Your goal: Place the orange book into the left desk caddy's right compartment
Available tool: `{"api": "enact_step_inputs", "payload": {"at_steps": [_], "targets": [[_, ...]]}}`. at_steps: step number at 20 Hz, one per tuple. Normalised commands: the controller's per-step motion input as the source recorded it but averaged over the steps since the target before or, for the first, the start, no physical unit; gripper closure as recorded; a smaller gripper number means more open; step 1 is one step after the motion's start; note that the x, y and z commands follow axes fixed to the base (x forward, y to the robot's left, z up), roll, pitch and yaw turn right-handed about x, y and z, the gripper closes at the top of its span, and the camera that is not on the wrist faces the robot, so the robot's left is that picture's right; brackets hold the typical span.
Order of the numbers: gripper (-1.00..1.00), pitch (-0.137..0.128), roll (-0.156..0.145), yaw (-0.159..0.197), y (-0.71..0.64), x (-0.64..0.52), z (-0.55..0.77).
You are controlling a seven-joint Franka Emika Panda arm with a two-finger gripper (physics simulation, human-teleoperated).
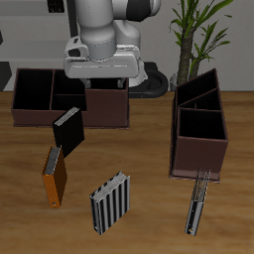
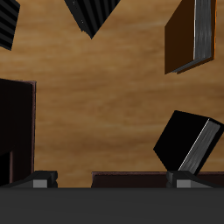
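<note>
The orange book (image 1: 54,177) lies on the table near its front edge, with the black book (image 1: 69,131) just behind it. It also shows in the wrist view (image 2: 191,35), apart from the black book (image 2: 185,142). The left desk caddy (image 1: 198,129) stands narrow-end-on across the table, and its large right compartment (image 1: 201,123) is empty. An edge of this caddy shows in the wrist view (image 2: 16,122). My gripper (image 1: 104,84) hangs high over the other caddy, far from the orange book. In the wrist view the gripper (image 2: 109,179) is open and empty.
An identical caddy (image 1: 60,97) stands broadside under my gripper. A grey-striped ribbed book (image 1: 110,203) lies near the front edge, beside the orange book. A thin silver-grey book (image 1: 196,203) lies in front of the left caddy. A potted plant (image 1: 198,35) stands at the back.
</note>
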Motion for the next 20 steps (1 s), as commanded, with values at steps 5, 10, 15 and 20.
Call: {"api": "enact_step_inputs", "payload": {"at_steps": [5,10,15,20], "targets": [[-1.0,-0.004,-0.017,0.003,-0.7,0.22,0.11],[-1.0,0.002,0.01,-0.015,-0.82,0.27,0.15],[-1.0,0.009,-0.018,0.052,-0.61,0.19,0.04],[-1.0,-0.017,0.002,0.028,-0.38,0.17,0.04]]}}
